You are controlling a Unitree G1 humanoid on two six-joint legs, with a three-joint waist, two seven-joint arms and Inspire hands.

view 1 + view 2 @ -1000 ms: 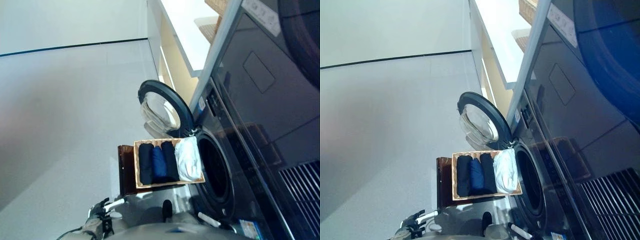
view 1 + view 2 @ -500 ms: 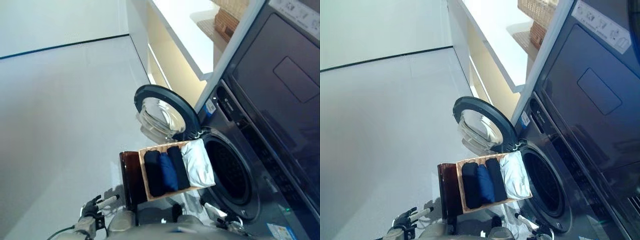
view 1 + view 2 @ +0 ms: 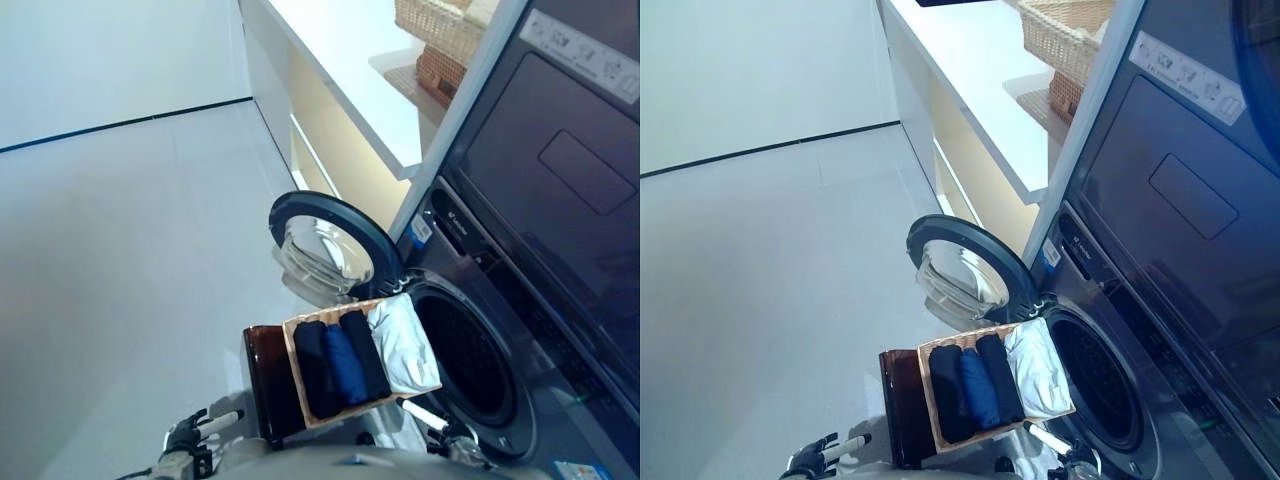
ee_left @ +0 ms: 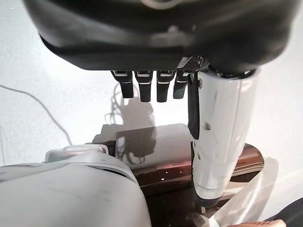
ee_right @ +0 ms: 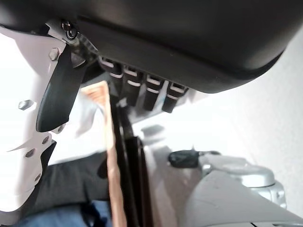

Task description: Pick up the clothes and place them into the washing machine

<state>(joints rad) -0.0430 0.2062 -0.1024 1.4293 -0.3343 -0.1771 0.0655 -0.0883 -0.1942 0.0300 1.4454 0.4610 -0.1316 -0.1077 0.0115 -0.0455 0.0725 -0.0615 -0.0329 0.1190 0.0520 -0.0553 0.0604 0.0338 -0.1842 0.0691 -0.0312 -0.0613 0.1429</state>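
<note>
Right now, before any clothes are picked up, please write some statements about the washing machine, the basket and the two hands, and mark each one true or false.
1. The washing machine has its round door swung open. True.
2. The wicker basket in front of the drum is empty. False: it holds folded dark and blue clothes and a white garment.
3. The left hand is curled round a piece of cloth. False: its fingers hang relaxed and hold nothing.
4. The right hand holds nothing. True.
5. The basket rests on a dark brown stool. True.
6. The white counter is bare. False: another wicker basket stands on it.
</note>
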